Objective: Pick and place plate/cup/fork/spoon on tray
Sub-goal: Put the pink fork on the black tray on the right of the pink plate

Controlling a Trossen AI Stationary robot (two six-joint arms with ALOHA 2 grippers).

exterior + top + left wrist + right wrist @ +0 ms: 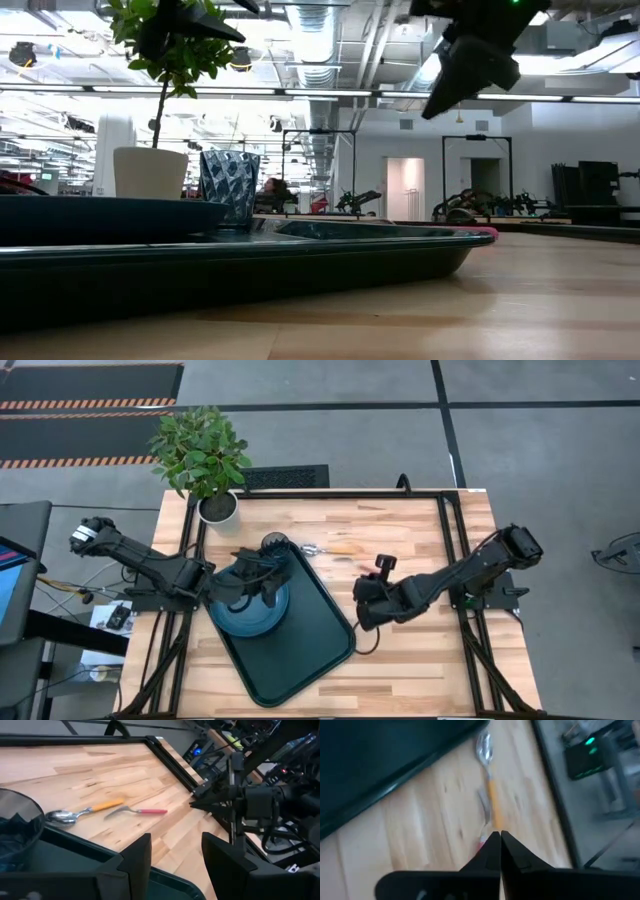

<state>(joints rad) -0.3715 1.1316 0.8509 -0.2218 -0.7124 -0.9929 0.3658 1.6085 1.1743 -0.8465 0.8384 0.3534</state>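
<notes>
Plate (248, 616) on tray (300, 650) | left gripper (172, 857) above plate, jaws apart, empty | right gripper (500, 837) over table (400, 660), jaws together, empty

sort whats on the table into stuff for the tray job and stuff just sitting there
For the job:
tray
plate, on the tray
cup, on the tray's corner
spoon, on the wood
fork, on the wood

Just sitting there:
potted plant
</notes>
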